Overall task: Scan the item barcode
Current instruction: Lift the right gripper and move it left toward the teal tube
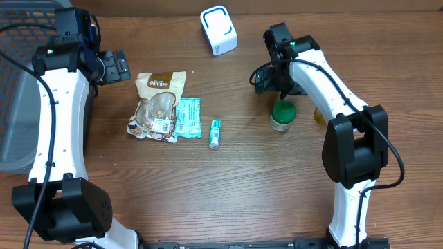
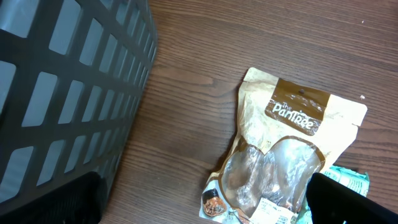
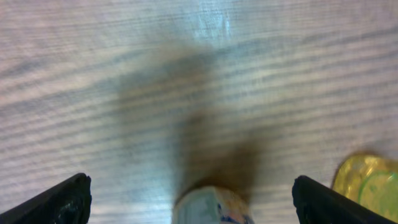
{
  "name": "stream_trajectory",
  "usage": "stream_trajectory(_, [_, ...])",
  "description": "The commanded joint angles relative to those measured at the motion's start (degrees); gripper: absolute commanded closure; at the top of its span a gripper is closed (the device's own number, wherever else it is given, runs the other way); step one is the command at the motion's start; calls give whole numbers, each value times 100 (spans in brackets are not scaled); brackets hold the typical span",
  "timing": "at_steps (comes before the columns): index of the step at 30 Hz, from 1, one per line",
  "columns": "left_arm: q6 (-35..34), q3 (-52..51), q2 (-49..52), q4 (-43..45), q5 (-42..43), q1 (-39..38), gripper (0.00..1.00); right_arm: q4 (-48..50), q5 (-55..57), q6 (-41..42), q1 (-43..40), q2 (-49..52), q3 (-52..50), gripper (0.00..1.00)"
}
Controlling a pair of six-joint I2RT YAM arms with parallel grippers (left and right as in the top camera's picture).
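A wooden surface [image 1: 228, 173] seen from above, with my two white arms reaching in from the near edge.

The jar [image 1: 282, 115] stands upright right of centre. It is small and round, with a dark green lid and a pale body below it. Its label is too small to read. My right tool [image 1: 273, 77] hovers just beyond the jar on its far side, not touching it. In the right wrist view my dark fingers [image 3: 62, 200] sit at the two bottom corners, spread wide with nothing gripped. A blurred, pale rounded shape shows low between them.

The scanner [image 1: 219, 30], a white rounded box with a blue outline on top, sits at the far edge, well apart from the jar and to its left.

My left tool [image 1: 119, 66] is far left, beside a dark mesh basket [image 1: 14, 104]. It is spread wide and holds nothing. Just near it lies a tan and brown snack pouch [image 1: 159, 104] with a clear window, flat on the surface. A teal packet [image 1: 187, 116] touches its right edge. A small tube [image 1: 215, 133] lies just right of the packet. A yellowish object [image 1: 318, 116] peeks out beside my right arm.
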Motion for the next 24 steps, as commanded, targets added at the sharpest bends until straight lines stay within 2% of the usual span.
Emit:
stream_trajectory(1, [22,87,-11,2,-76,46,0,177,-313,-26,-48,-50,144,0])
stream_trajectory(12, [22,87,-11,2,-76,46,0,719,-2483,-26,-15,-50,122,0])
stream_trajectory(24, [22,87,-11,2,-79,46,0,702,-2640,-24,557,-50,120,0])
